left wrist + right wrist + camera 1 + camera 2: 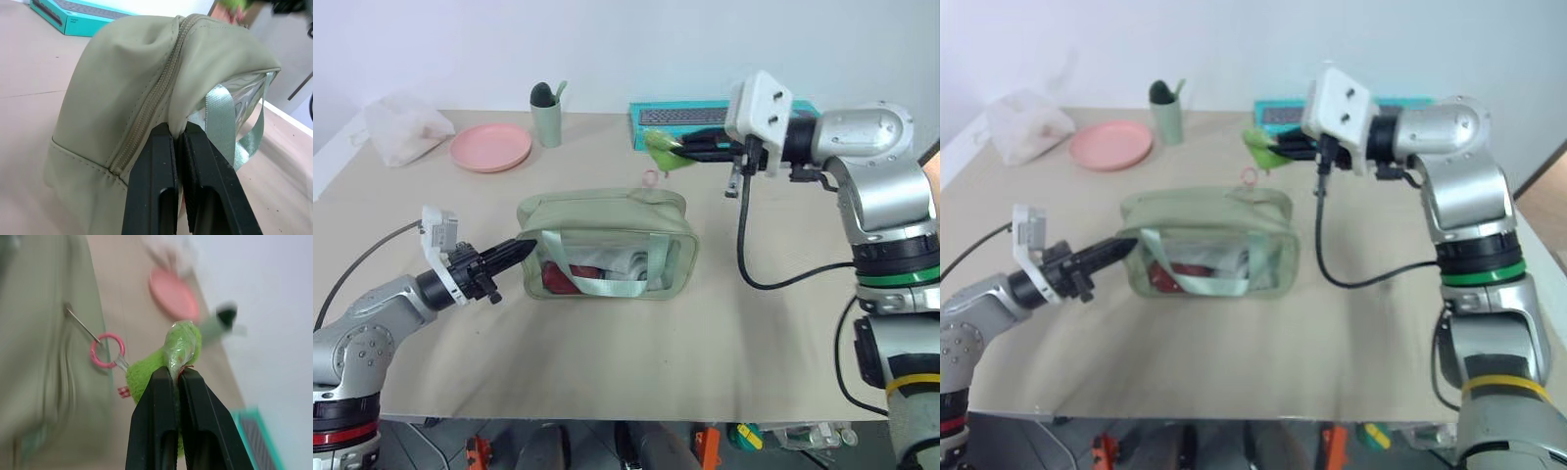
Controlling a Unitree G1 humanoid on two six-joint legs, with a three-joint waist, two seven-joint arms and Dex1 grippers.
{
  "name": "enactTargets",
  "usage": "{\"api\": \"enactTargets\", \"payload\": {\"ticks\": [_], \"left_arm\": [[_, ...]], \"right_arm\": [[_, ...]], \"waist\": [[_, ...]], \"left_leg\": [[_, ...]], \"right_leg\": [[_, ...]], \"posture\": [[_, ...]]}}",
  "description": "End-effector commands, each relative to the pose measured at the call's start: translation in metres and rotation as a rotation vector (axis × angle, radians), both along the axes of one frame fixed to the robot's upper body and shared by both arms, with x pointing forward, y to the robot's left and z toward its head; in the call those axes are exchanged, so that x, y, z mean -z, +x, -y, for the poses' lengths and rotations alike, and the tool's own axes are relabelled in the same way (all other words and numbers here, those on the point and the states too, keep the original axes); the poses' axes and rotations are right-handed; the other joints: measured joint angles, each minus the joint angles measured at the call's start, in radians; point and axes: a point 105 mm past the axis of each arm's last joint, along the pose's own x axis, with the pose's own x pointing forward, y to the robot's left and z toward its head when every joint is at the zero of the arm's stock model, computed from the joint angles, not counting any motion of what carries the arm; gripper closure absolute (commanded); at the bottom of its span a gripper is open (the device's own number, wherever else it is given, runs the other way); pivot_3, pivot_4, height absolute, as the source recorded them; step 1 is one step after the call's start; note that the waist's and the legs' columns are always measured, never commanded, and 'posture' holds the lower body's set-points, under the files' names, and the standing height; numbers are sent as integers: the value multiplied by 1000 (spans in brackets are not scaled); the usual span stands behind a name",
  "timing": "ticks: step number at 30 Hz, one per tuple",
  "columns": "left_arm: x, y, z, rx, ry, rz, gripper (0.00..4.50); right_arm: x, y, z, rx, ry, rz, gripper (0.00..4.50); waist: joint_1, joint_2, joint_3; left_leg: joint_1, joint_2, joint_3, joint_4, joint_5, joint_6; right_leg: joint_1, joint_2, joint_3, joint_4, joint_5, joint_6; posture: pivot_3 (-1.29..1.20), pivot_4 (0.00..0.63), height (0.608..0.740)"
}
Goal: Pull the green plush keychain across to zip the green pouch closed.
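The tabletop (636, 362) is wide, flat and smooth, a plain sandy tan, and its near edge runs along the front. Under that edge, small orange and yellow bits sit on the floor, too small to tell apart.

On the near left, the left gripper (524, 249) reaches in level, and a black cable trails behind its arm. Its two black fingers (151, 191) are pressed together, pinching a fold of cloth at the left end of the green pouch (607, 211), just beside the zipper.

The green pouch sits in the middle of the tabletop. It is boxy and soft, made of pale green cloth with a rounded top. Its front is a clear shiny panel, and something red shows inside. A flat woven green handle (607, 284) loops across the front. The zipper (146, 107) runs along the top in a bumpy line.

Just past the pouch, on the right, the right gripper (680, 149) is up in the air. Its fingers (156, 421) are shut tight on the green plush keychain (149, 374). The plush is fuzzy, round and bright lime green. A pink ring (107, 350) hangs from it, and a thin metal pull joins the ring to the right end of the pouch.

Farther back stands a flat teal box (656, 122) with a keyboard picture on it. To its left is a pale green cup (546, 122) with something dark in it, then a round pink plate (490, 147), then a crinkly white bag (403, 129) by the far left edge.

Behind it all is a plain, pale wall (607, 44).
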Motion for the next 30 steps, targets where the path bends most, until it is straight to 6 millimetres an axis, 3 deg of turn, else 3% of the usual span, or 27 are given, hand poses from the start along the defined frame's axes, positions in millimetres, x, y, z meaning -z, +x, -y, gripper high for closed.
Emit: {"api": "enactTargets", "payload": {"ticks": [1,4,6,8,11,14,16,18,23,30], "left_arm": [[7,-1,2,8,9,-29,4500],[7,-1,1,8,10,-30,4500],[7,-1,1,9,11,-32,4500],[7,-2,1,10,12,-35,4500],[8,-2,0,10,9,-39,4500],[6,2,-1,-3,-9,-46,4500],[5,3,-1,-8,-18,-48,4500],[4,4,0,-9,-19,-50,4500],[5,4,0,-19,-22,-52,4500],[-5,-4,1,18,-79,-52,2187]], "right_arm": [[-12,8,50,231,-84,105,4468],[11,12,105,472,-298,97,4468],[30,2,119,516,-370,36,4468],[47,-6,105,459,-351,-25,4468],[104,-24,42,236,-254,-197,4468],[133,-38,-6,105,-125,-316,4468],[137,-37,-16,95,-70,-346,4468],[135,-29,-11,135,-42,-346,4468],[117,-20,9,177,-3,-336,2804],[85,-15,47,242,46,-297,504]], "waist": [[-1,0,0],[-1,0,0],[2,0,0],[3,0,0],[1,0,-1],[-8,-2,-2],[-7,2,0],[-7,1,0],[-6,1,0],[-6,0,0]], "left_leg": [[0,0,1,0,0,0],[0,0,1,0,0,0],[0,-1,0,0,0,0],[0,-1,1,0,0,0],[1,-1,0,0,0,0],[4,3,-2,0,0,-1],[4,3,-3,0,2,-3],[5,2,-2,0,4,-4],[5,3,0,1,5,-3],[1,3,0,0,4,-3]], "right_leg": [[0,0,1,0,0,0],[0,-1,1,0,0,0],[1,-1,0,0,0,1],[1,-1,0,0,-1,1],[0,-1,1,0,-1,2],[3,2,-1,0,-1,2],[2,2,0,1,1,4],[3,3,-1,2,2,5],[2,4,-1,2,3,5],[0,4,0,1,2,4]], "posture": [[0,150,739],[0,150,739],[0,150,739],[0,150,739],[0,150,739],[0,150,739],[0,150,739],[0,150,739],[0,150,739],[0,150,739]]}}
